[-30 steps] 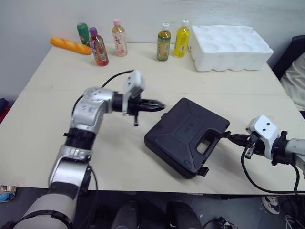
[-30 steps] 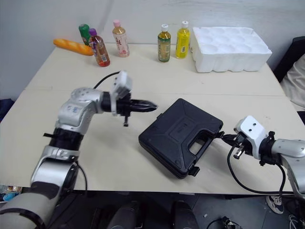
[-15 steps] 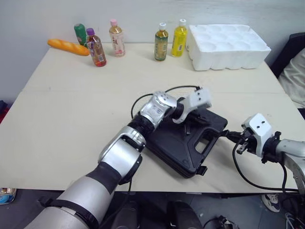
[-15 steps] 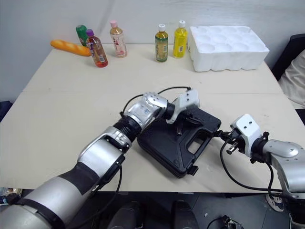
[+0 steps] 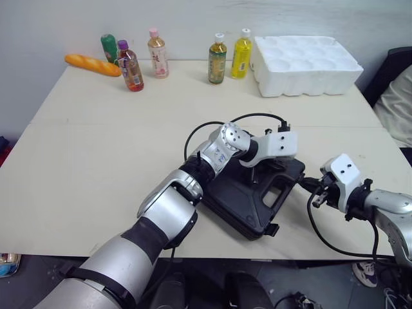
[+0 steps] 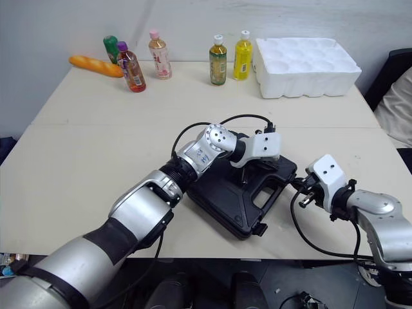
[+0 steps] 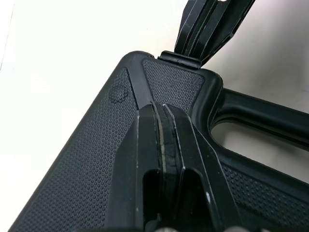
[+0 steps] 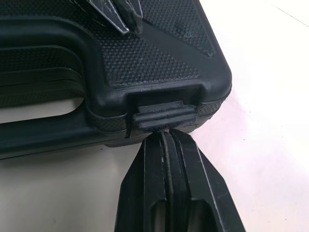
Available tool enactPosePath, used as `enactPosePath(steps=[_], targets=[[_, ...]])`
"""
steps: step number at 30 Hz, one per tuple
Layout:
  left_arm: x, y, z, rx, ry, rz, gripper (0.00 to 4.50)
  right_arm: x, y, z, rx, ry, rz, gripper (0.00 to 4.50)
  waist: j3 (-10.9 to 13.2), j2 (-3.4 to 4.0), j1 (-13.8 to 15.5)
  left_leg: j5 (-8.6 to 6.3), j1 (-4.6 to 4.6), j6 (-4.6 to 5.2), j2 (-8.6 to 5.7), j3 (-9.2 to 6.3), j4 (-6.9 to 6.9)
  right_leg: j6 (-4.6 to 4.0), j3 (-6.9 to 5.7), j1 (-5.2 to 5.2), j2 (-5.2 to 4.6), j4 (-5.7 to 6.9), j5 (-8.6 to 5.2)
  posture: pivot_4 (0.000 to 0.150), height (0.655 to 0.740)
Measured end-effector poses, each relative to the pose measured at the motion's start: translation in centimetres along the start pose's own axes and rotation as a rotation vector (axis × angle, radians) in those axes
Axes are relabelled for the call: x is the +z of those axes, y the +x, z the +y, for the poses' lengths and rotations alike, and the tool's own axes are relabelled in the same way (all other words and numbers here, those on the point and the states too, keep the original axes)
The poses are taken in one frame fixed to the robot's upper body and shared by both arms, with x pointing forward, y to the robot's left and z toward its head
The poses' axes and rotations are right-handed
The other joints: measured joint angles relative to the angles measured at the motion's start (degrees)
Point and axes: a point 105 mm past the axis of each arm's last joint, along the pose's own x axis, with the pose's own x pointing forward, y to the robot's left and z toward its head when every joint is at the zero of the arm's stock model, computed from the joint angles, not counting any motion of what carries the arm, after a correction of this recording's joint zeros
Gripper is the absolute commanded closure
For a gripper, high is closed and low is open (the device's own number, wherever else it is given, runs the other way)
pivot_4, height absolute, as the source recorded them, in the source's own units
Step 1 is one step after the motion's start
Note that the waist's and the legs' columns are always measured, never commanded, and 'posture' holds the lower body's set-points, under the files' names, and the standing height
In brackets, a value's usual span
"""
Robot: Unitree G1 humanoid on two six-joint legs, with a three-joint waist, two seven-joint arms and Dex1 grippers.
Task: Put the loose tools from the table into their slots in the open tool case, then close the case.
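Note:
The black tool case (image 5: 235,201) lies closed on the table, right of centre, its handle cut-out (image 5: 279,192) facing my right arm. My left gripper (image 5: 255,172) is shut, and its fingertips (image 7: 161,110) rest on the textured lid near the handle corner. My right gripper (image 5: 308,185) is also shut. Its tips (image 8: 164,136) touch the underside of a side latch (image 8: 161,115) on the case's corner. The left wrist view shows that latch (image 7: 178,60) with the right gripper's fingers (image 7: 208,26) behind it. No loose tools are in view.
Along the table's far edge stand several drink bottles (image 5: 157,53), a loaf of bread (image 5: 93,64) and a white foam tray (image 5: 306,55). Bare tabletop (image 5: 96,167) spreads to the case's left. The front table edge runs just below the case.
My left arm swung right from beside the case onto its lid, then slid further toward the handle corner. My right gripper edged in against the latch.

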Motion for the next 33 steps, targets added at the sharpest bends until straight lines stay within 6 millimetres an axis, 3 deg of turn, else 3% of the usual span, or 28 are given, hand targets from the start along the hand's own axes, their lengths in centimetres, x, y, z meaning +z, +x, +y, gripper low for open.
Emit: enactPosePath(steps=[15,21,26,30,33], targets=[[-0.4,0.1,-0.2,0.008,0.006,-0.001,4.50,1.6,1.1,1.2,0.051,-0.037,-0.014,4.44,-0.25,-0.25,-2.05,-0.08,0.14,0.07,0.14,-0.01,-0.09,-0.05,0.07,-0.01,0.11,0.09,-0.02,0.150,0.7400],[-0.4,-0.4,-0.2,-0.003,-0.019,-0.023,4.50,1.7,0.2,1.8,0.060,-0.086,-0.004,4.44,-0.31,-0.26,-2.13,-0.10,0.14,0.04,0.13,-0.04,-0.12,-0.07,0.05,-0.01,0.09,0.09,-0.04,0.150,0.7400],[-1.2,-4.3,-1.7,-0.166,-0.174,-0.175,4.50,1.1,-3.0,2.3,0.077,-0.086,0.025,4.44,-0.24,-0.15,-1.77,0.10,-0.09,-0.30,0.13,-0.09,-0.12,-0.07,0.03,-0.16,0.08,0.33,-0.04,0.150,0.7400],[0.3,-9.2,-4.1,-0.330,-0.130,-0.290,4.50,-0.1,-4.3,5.9,0.226,-0.045,0.069,4.44,-0.18,0.00,-1.18,0.13,-0.13,-0.35,0.14,-0.14,-0.13,-0.07,0.04,-0.18,0.09,0.35,-0.04,0.150,0.7400],[0.2,-10.4,-6.2,-0.377,-0.075,-0.268,4.50,-1.1,-4.9,8.5,0.329,-0.017,0.104,4.44,-0.19,0.03,-0.80,0.09,-0.01,-0.27,0.08,-0.16,-0.04,-0.07,0.06,0.01,0.02,0.31,-0.03,0.150,0.7400]])
